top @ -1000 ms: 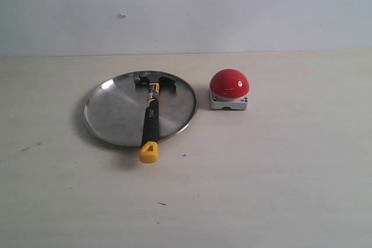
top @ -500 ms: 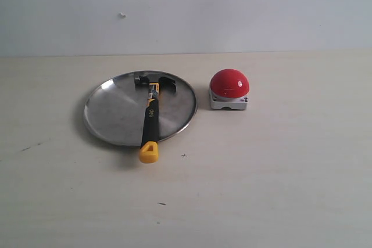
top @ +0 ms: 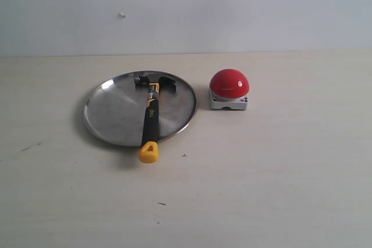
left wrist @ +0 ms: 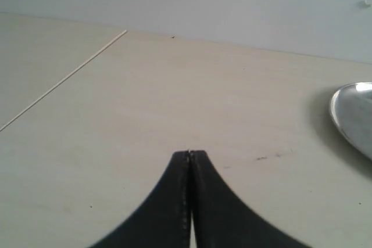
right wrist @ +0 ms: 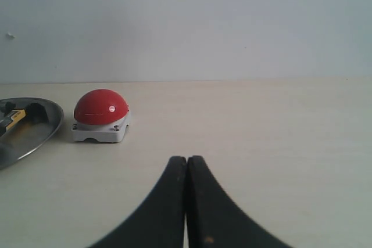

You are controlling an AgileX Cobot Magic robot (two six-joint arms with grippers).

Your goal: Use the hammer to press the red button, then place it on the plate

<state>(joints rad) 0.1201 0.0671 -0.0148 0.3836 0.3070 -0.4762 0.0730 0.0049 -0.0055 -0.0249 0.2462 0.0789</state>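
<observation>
The hammer (top: 151, 114) lies on the silver plate (top: 113, 111), its dark head at the far side and its yellow handle end sticking out over the near rim. To the right of the plate stands the red button (top: 229, 82) on its grey base. Neither arm shows in the exterior view. My left gripper (left wrist: 190, 153) is shut and holds nothing, well above bare table, with the plate's rim (left wrist: 349, 114) off to one side. My right gripper (right wrist: 187, 158) is also shut and empty, well short of the red button (right wrist: 100, 107); part of the hammer (right wrist: 14, 117) shows on the plate (right wrist: 35, 135).
The pale wooden table (top: 279, 172) runs to a plain light wall behind. A thin seam line (left wrist: 64, 79) crosses the table in the left wrist view. A few small dark marks (top: 184, 155) dot the surface near the plate.
</observation>
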